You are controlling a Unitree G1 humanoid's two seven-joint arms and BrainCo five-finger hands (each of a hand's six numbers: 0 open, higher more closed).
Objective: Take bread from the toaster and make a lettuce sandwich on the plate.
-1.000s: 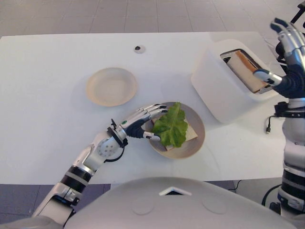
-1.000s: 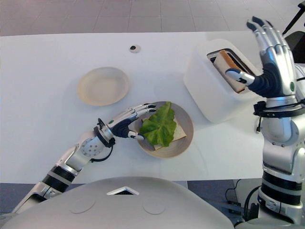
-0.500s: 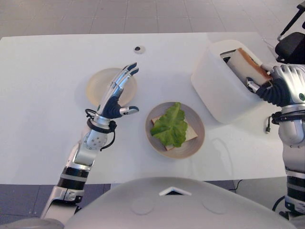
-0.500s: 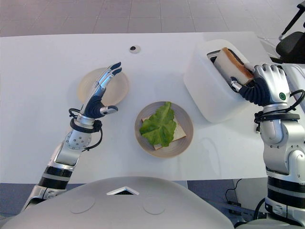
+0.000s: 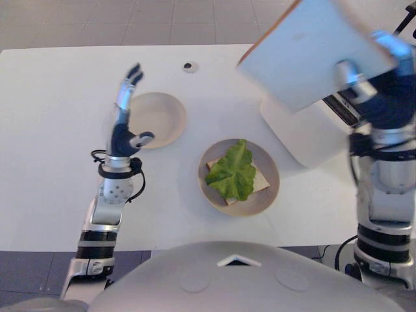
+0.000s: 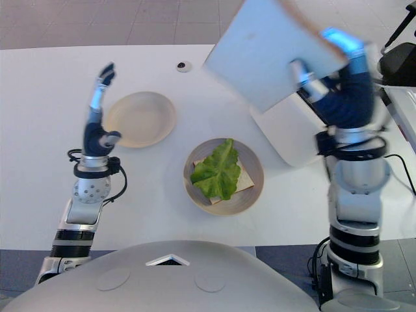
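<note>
Since the earlier frame, the bread slice (image 5: 311, 53) has been lifted out of the toaster (image 5: 300, 138) by the right hand (image 5: 382, 96). It is now held high, above and to the right of the plate (image 5: 270, 190), with the fingers closed on its right edge. The left hand (image 5: 122, 122) has been withdrawn and raised upright to the left of the plate, fingers extended and holding nothing. A lettuce leaf (image 5: 233, 171) is seen lying on a lower slice (image 5: 260, 182) inside the plate. An empty plate (image 5: 161, 116) is noted beyond the plate's upper left, on the table (image 5: 52, 117).
</note>
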